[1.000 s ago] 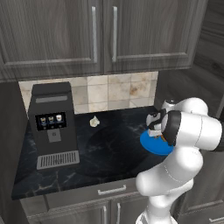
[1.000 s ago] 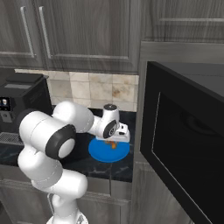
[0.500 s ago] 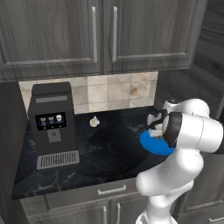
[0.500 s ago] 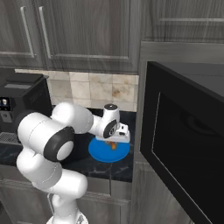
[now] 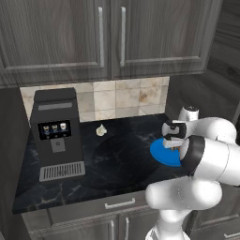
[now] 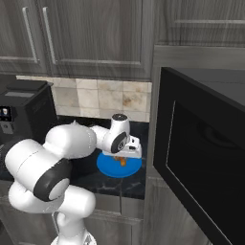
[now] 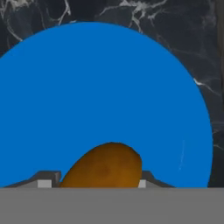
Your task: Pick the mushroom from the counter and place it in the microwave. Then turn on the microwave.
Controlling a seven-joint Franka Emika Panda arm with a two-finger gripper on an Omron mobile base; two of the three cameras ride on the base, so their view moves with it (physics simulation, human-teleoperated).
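Here the mushroom (image 7: 105, 168) sits on a blue plate (image 7: 100, 96) on the counter (image 5: 117, 159), near its right end. It lies right between the fingers (image 7: 98, 183), their tips flanking it on both sides. Fingers part-open, whether they pinch it yet I cannot tell. Microwave (image 6: 201, 158) stands open-doored just right of the plate.

The surface (image 5: 117, 159) looks like shiny black stone with thin pale veins. Under the tool (image 7: 98, 181), the blue plate (image 7: 100, 92) is smooth and plain. The mushroom (image 7: 105, 168) between its tips looks soft, matt and brown-orange. The cupboards (image 5: 103, 37) are dark grey wood with metal handles (image 5: 100, 36).
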